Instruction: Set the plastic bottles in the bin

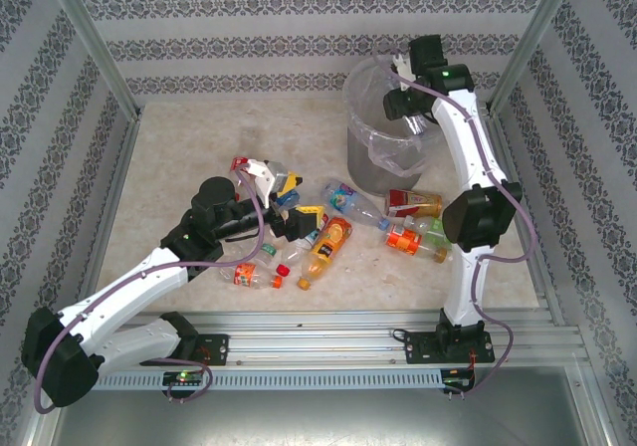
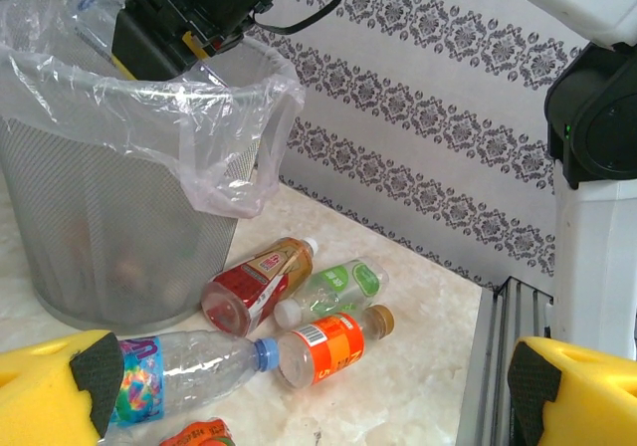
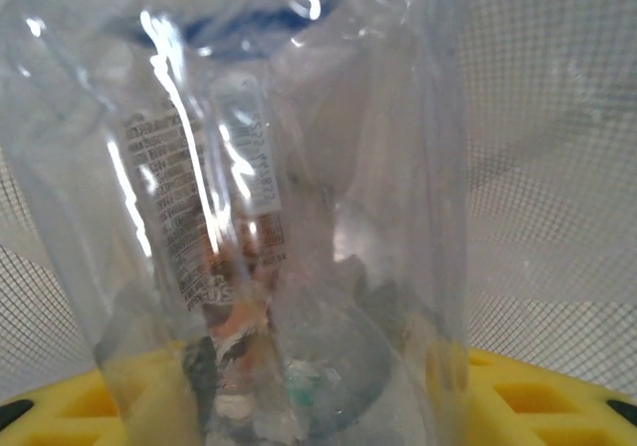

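The grey mesh bin (image 1: 381, 152), lined with a clear bag, stands at the back right. My right gripper (image 1: 403, 78) hangs over its rim, shut on a crushed clear plastic bottle (image 3: 279, 197) that stands between the yellow fingers (image 3: 542, 396), with the bin's mesh behind it. More plastic bottles lie on the table: one with a red label (image 2: 254, 282), a green one (image 2: 338, 287), an orange one (image 2: 323, 346) and a blue-capped one (image 2: 189, 366). My left gripper (image 2: 318, 396) is open well above them, nothing between its fingers. It is also over the pile from above (image 1: 297, 202).
An orange juice bottle (image 1: 326, 247) and a small red-labelled bottle (image 1: 249, 275) lie near the front rail (image 1: 328, 327). Patterned walls and metal posts close in the table on three sides. The right arm's column (image 2: 597, 247) stands close on the right.
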{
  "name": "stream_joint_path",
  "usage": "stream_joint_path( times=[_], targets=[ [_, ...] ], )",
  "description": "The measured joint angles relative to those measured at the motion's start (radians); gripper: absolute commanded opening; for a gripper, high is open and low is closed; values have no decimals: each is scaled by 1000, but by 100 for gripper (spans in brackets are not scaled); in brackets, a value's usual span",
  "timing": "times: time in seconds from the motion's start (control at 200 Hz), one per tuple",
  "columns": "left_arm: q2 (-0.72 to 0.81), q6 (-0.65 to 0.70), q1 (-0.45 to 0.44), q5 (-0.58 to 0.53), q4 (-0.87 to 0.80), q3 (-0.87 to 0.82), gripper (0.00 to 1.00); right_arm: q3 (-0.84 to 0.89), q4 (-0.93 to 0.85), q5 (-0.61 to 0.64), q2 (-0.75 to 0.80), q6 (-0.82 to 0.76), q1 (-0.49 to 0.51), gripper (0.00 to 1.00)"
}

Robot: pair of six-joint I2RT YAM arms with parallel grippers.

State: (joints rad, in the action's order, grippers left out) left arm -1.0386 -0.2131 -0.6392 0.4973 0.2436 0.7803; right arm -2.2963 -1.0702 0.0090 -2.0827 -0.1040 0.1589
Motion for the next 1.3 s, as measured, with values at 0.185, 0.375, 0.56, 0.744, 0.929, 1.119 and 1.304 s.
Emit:
stream_joint_path(
  times=[0.185,0.375,0.56,0.744,0.929,1.119,1.304],
  targets=[
    [-1,0,0,4,-5,0,100,19,2,1,0,13,0,72],
    [-1,1,0,7,-5,2,100,19,5,0,1,28,0,76],
    [-2,3,0,8,-9,5,100,35,8,0,33,49,0,76],
    [-2,9,0,12,-16,10,100,102,35,-11,145,79,0,75],
    [-2,26,0,19,-31,12,100,235,102,-34,329,110,1,75],
    [-2,35,0,25,-44,13,100,394,159,-56,530,150,8,75],
    [-2,46,0,28,-59,21,100,597,208,-78,712,219,31,77]
  ],
)
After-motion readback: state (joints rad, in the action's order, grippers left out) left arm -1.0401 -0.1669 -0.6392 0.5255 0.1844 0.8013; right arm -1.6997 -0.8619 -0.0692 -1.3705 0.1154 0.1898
